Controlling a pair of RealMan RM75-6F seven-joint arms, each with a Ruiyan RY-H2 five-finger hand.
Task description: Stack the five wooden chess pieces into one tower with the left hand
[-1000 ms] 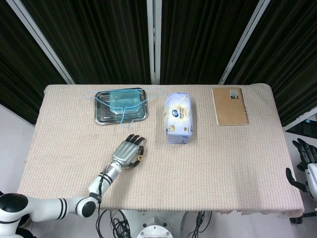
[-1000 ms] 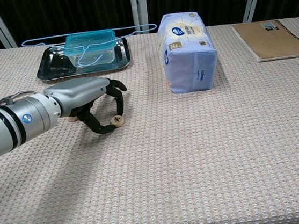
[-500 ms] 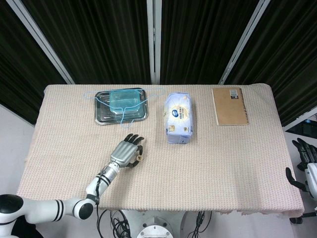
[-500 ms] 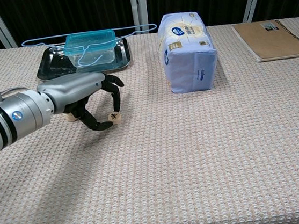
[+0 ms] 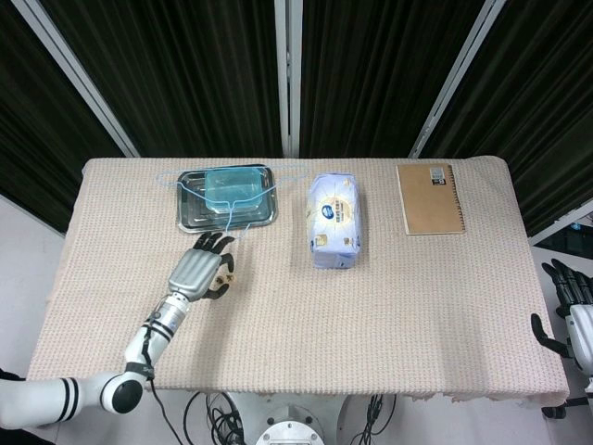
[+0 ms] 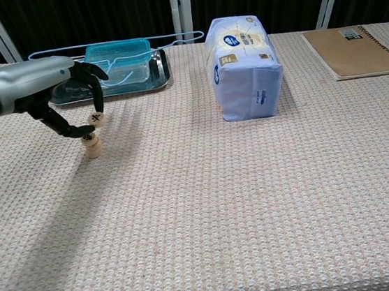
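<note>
Here the left hand (image 6: 47, 85) pinches a small wooden disc (image 6: 96, 119) between fingertips, carrying it just above a short stack (image 6: 93, 146) of pieces that stands on the desk (image 6: 257, 201) in front of the tray (image 6: 62, 94). How many pieces the stack holds I cannot tell; it looks low, so most of the tower is probably yet to build.

The disc is likely light, stiff and smooth, so it should not deform but could slip or spin in a pinch. The rim, taken on opposite sides, seems the right hold, leaving the flat face free to seat. The stack is narrow and would topple from a light sideways knock, so a straight descent and a gentle release look wise.

The chest view shows the gap between disc and stack, the mark on the disc's face and the pinch itself. The head view shows the pinch too, with the marked tops of the disc and the stack between the fingers, and it gives the layout from above: tray (image 5: 190, 221), tissue pack (image 5: 334, 221), notebook (image 5: 430, 198), and the right hand (image 5: 561, 295) off the desk edge, its fingers too dark and small to say how they lie.
</note>
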